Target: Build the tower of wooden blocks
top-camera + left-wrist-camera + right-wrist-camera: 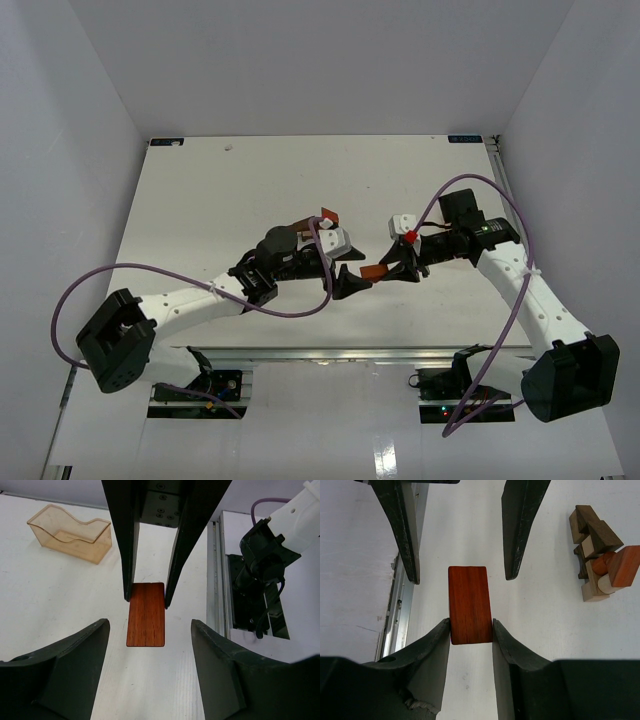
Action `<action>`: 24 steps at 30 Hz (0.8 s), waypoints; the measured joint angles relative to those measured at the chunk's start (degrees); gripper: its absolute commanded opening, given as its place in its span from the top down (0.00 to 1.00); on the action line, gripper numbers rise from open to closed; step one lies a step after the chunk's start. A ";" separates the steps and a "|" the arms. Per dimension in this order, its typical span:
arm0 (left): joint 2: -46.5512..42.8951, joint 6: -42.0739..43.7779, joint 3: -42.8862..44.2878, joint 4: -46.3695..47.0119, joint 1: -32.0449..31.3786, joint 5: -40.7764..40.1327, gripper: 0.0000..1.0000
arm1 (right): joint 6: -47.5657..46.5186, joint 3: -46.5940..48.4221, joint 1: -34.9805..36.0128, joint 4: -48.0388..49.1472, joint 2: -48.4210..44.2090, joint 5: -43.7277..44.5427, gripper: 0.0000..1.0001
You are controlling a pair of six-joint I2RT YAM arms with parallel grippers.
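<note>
Tabletop [545, 655]: red block [469, 592] in right gripper [470, 624]

Bright, even overhead light; soft shadows on the flat white tabletop [200, 190]. Wrist views sharp mid-frame; near black fingers [55, 675] of the left gripper [150, 622] soft-edged.

1. Plank [470, 605]: glossy reddish-brown, with fine darker grain running lengthwise and a thin dark line down the middle.
2. Blocks [600, 555], at 2 o'clock from the plank in the right wrist view: a mix of dark brown, pale tan, cream and orange-red pieces.
3. Tray [70, 532], at 10 o'clock in the left wrist view: translucent amber.
4. Surface [55, 605]: plain white.
5. Left hand [150, 626] and right hand [470, 625]: matte black, with pale grey scuffs along the finger edges.
6. Left arm [190, 303] and right arm [530, 290]: white shells with black joints.
7. Cables [90, 280]: purple.
</note>
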 measured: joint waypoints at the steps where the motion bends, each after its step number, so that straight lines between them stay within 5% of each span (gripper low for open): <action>1: 0.24 0.45 0.44 -0.68 -0.11 -0.01 0.25 | 0.14 0.02 0.04 0.13 -0.30 0.47 0.91; 12: 3.50 4.40 4.83 -6.92 -0.78 -0.53 0.30 | 1.38 0.04 1.26 0.52 -1.21 4.69 0.91; 19: 5.72 6.36 6.80 -9.95 -0.86 -0.84 0.43 | 2.44 0.16 2.22 0.55 -1.21 6.06 0.91; 24: 6.18 6.84 7.03 -11.11 -1.01 -0.52 0.61 | 3.03 0.30 2.31 0.99 -1.21 6.44 0.90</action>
